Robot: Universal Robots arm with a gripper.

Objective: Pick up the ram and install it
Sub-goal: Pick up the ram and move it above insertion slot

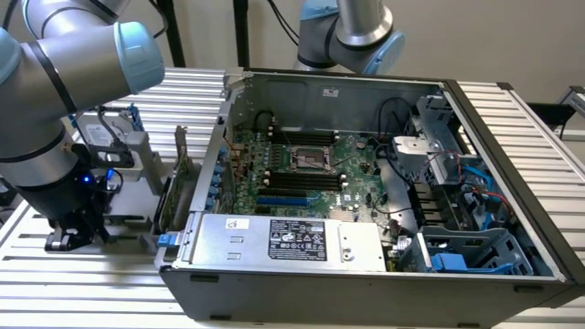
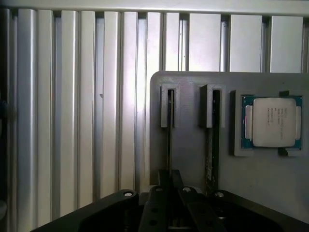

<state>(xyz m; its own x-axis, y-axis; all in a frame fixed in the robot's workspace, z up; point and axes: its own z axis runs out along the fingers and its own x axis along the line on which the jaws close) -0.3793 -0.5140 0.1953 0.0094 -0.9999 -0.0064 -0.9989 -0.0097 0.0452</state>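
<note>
A grey holder (image 2: 190, 145) on the slatted table carries two thin dark-green sticks standing on edge in its slots. The ram (image 2: 170, 135) is one of them, and a second stick (image 2: 212, 145) stands beside it. My gripper (image 2: 170, 176) is down over the holder, its dark fingers closed tight against either side of the ram's top edge. In the exterior view the gripper (image 1: 78, 229) hangs low over the holder, to that view's left of the open computer case (image 1: 366, 288). The black memory slots (image 1: 302, 181) lie in the middle of the motherboard.
A square silver processor chip (image 2: 271, 122) lies in a recess of the holder beside the sticks. A tall green expansion card (image 1: 180, 171) stands between the holder and the case wall. A second arm (image 1: 352, 34) stands behind the case. Cables and drive cages fill the case's right side.
</note>
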